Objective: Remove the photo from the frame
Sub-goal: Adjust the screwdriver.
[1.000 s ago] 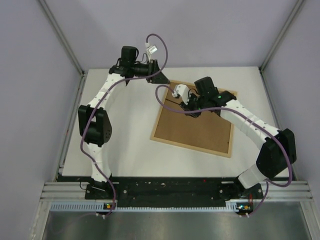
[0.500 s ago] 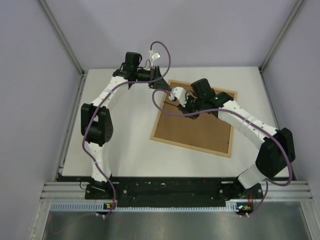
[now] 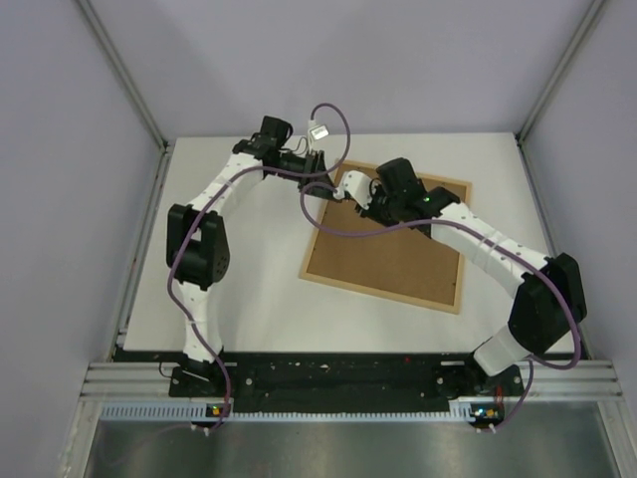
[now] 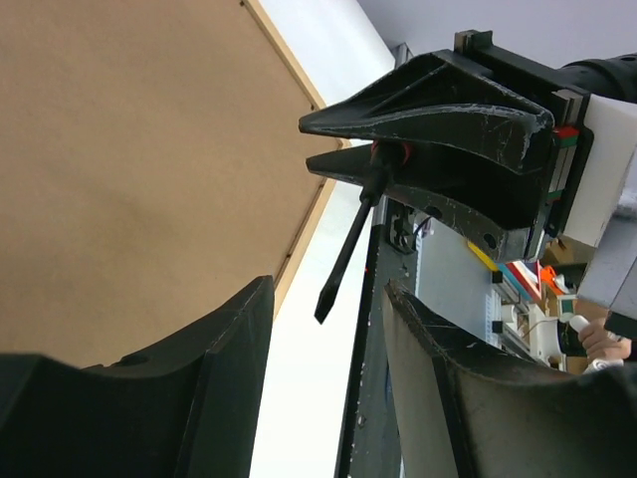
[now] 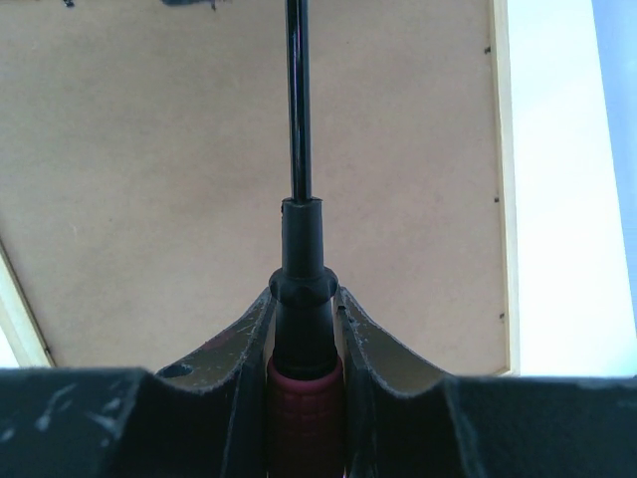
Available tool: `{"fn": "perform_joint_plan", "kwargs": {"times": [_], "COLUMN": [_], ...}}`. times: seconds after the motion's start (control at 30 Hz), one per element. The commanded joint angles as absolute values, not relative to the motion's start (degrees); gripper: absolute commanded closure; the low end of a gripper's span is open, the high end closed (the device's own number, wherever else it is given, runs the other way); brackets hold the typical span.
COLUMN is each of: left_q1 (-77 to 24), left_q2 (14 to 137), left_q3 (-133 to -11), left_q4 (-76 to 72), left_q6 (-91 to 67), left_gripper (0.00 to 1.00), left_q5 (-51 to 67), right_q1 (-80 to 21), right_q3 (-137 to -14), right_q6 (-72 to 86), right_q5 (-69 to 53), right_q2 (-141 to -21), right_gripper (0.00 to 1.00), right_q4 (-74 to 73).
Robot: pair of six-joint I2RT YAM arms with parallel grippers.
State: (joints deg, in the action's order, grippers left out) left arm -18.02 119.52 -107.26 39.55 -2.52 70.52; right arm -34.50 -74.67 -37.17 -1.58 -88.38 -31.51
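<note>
The frame [image 3: 379, 294] lies back-up on the white tabletop [image 3: 249, 289], directly below the right claw [image 5: 304, 299]. Its plain brown backing [image 3: 393, 259] faces up, and its thin pale rim runs around that board. The photo is out of sight. In the wrist view, mostly backing shows under the right claw.

The right claw is clamped on a screwdriver [image 5: 298, 119]. Its two fingers [image 5: 249, 334] press the black collar just ahead of the red handle. The thin black shaft runs straight out in front of them, over the backing. The frame's rim lies off to the right of the shaft. The tip leaves the wrist view, and whether it touches the board cannot be told.

The left claw [image 4: 328, 294] has its fingers apart with nothing between them. The right claw and the screwdriver hang just ahead of it. From above, the left claw sits near the frame's far left corner, close beside the right claw.
</note>
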Motion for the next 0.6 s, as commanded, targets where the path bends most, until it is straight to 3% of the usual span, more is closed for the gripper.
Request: {"fn": "perform_joint_plan", "kwargs": {"times": [0.0,0.33,0.57], "left_q1": [-18.46,-18.72,-19.07], "left_q2": [119.88,120.76,120.67], "left_q3": [-110.48,-111.18,-110.92], "left_q4": [42.45,40.25,40.34], "left_q6": [0.70,-2.90,-2.99], "left_gripper": [0.47,0.48,0.55], "left_q5": [70.84,71.72,72.77], "right_q1": [-36.65,-37.79,-37.79], "right_q3": [-74.01,-73.13,-72.77], "right_q6": [-38.93,-39.20,-39.29], "right_q5": [2.81,5.01,5.89], "right_q2": [-89.12,-89.12,-89.03], "right_gripper": [1.00,1.00,1.00], "right_q4": [-27.60,-25.84,-24.87]}}
